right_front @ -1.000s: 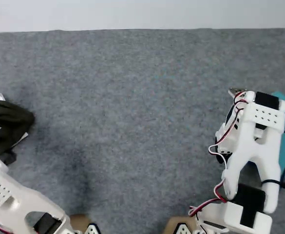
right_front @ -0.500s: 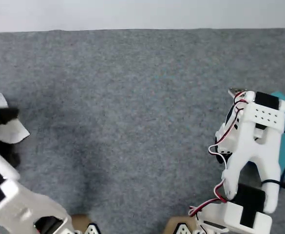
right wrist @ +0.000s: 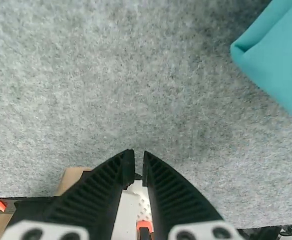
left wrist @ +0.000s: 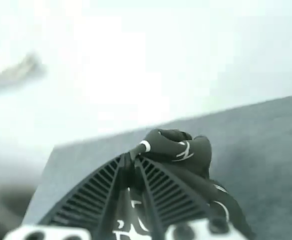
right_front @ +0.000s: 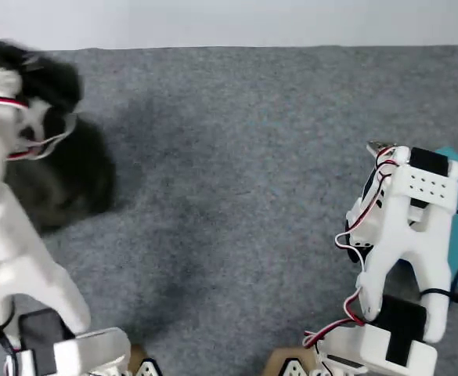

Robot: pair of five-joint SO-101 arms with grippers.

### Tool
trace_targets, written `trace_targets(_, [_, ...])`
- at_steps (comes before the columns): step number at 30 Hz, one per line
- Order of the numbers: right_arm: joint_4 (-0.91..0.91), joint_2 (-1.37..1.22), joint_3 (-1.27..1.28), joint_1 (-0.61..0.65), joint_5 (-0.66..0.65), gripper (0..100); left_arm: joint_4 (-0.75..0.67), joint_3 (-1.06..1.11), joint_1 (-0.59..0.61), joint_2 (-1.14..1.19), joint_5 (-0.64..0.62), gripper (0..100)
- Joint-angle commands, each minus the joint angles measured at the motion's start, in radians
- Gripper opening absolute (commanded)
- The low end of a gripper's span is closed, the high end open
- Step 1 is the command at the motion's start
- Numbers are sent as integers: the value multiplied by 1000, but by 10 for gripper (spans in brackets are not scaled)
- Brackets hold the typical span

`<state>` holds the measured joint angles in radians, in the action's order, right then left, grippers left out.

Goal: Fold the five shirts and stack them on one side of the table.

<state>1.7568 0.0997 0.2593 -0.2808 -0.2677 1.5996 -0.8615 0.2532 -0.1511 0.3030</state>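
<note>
Where the grey-felted tabletop (right_front: 236, 157) meets a pale wall (right_front: 229, 19): left gripper (left wrist: 133, 160) clenched on black shirt (left wrist: 178, 150); right gripper (right wrist: 136, 155) closed, empty, near teal shirt (right wrist: 280, 65).

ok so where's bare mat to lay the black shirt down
Bare: the wide middle of the grey mat, between the left claw gripping the black shirt and the right arm. Crowded: the right edge, where the teal shirt lies by that arm.
</note>
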Motion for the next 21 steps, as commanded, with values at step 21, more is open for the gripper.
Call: trace_targets(21, [38, 42, -120, 120, 5, 35, -187, 642, -92, 347, -68, 17])
